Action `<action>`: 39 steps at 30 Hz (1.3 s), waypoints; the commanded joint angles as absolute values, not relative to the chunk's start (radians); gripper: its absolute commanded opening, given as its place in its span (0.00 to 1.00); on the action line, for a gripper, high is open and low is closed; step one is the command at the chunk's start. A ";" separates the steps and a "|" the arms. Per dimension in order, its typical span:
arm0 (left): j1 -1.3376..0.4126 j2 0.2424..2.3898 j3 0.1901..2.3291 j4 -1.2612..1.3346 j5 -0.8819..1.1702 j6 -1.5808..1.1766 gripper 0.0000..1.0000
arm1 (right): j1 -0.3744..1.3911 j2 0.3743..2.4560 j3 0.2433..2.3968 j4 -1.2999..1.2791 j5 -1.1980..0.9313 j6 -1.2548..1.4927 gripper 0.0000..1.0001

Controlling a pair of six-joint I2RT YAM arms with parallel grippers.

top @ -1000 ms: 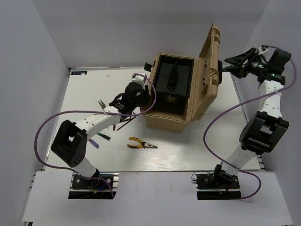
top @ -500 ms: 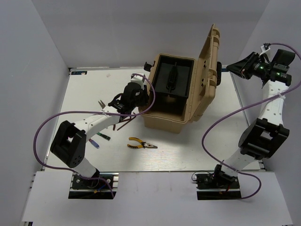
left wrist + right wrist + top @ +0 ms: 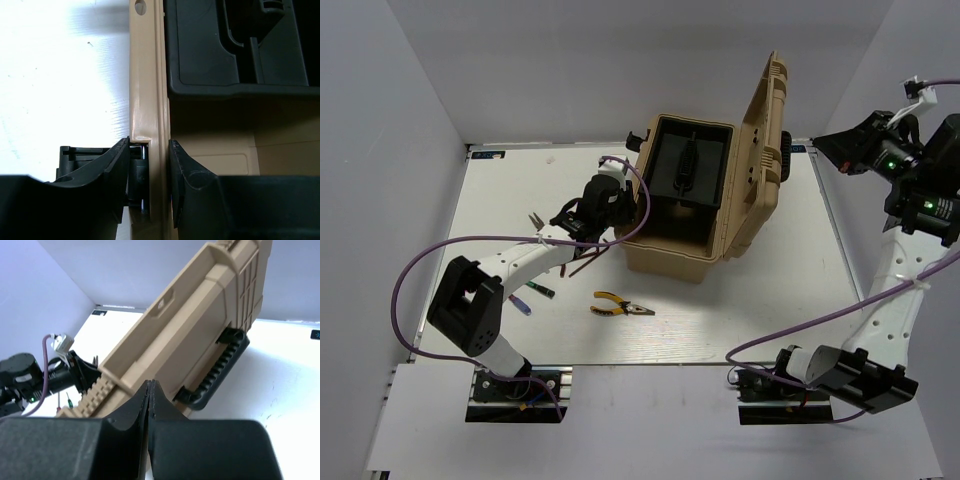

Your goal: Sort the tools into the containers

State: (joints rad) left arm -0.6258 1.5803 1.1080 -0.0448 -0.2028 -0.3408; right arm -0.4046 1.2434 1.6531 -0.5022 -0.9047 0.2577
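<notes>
The tan toolbox (image 3: 680,255) stands mid-table with its lid (image 3: 765,150) upright and a black inner tray (image 3: 685,170) showing. My left gripper (image 3: 620,218) is shut on the box's left wall (image 3: 147,100), one finger (image 3: 115,170) outside by a black latch and one finger (image 3: 182,170) inside. My right gripper (image 3: 822,143) hangs in the air to the right of the lid, shut and empty, its fingers (image 3: 142,400) pressed together. Yellow-handled pliers (image 3: 620,308) lie in front of the box. Two small screwdrivers (image 3: 532,295) lie near the left arm.
A thin dark tool (image 3: 582,265) lies under the left forearm, and a small red-handled tool (image 3: 535,220) beside it. The lid's black carry handle (image 3: 215,372) faces my right gripper. White walls enclose the table on the left, back and right.
My right gripper has shut and drawn back up and to the right, away from the lid, with the arm rising. The left arm and the toolbox have not moved.
</notes>
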 commanded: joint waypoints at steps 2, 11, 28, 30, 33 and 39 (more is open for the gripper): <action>-0.627 1.589 1.088 -0.213 -0.175 -0.330 0.08 | -0.407 1.200 1.592 -0.518 -0.913 0.202 0.00; -0.656 1.554 1.083 -0.213 -0.143 -0.399 0.00 | -0.405 1.161 1.588 -0.529 -0.930 0.213 0.00; -0.706 1.755 1.302 -0.281 -0.241 -0.560 0.00 | -0.407 1.112 1.583 -0.554 -0.925 0.224 0.00; -0.706 1.787 1.316 -0.304 -0.253 -0.549 0.00 | -0.410 1.111 1.582 -0.557 -0.925 0.224 0.00; -0.706 1.815 1.327 -0.324 -0.274 -0.549 0.00 | -0.407 1.109 1.583 -0.557 -0.927 0.232 0.00; -0.715 1.824 1.327 -0.324 -0.293 -0.578 0.00 | -0.408 1.108 1.585 -0.551 -0.925 0.238 0.02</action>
